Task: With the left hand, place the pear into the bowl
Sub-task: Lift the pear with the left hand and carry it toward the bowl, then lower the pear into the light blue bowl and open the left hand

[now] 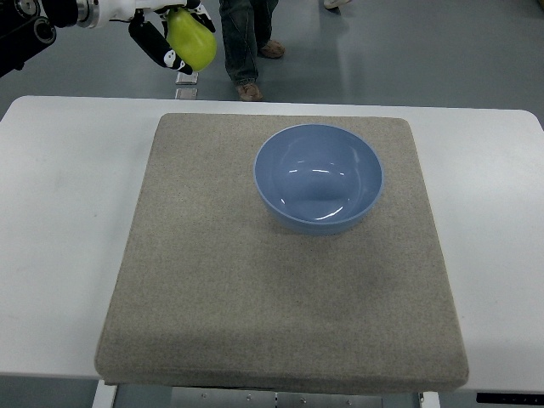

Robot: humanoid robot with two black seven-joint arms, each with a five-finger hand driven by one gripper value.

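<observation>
**Pear held high at eleven o'clock, bowl waiting just right of centre**

The left hand [174, 38] was seen at the eleven o'clock corner of the view, its arm brought in from the left edge. Its dark fingers [151, 38] were closed around the pear [192, 39], which was gripped with the yellow-green body pointed down and to the right. The pear was held up beyond the far edge of the white surface [59, 229], with grey floor behind it, and well apart from the bowl [319, 178].

The blue bowl was set upright on the grey-brown mat [212, 289], a little toward one o'clock from the mat's middle. Nothing was held inside it; only glints of light were caught on its inner wall. The mat was laid flat across the middle of the surface, with white margin left bare at three and nine o'clock.

At twelve o'clock, a person's legs [242, 38] and shoes were glimpsed on the floor beyond the surface.
</observation>
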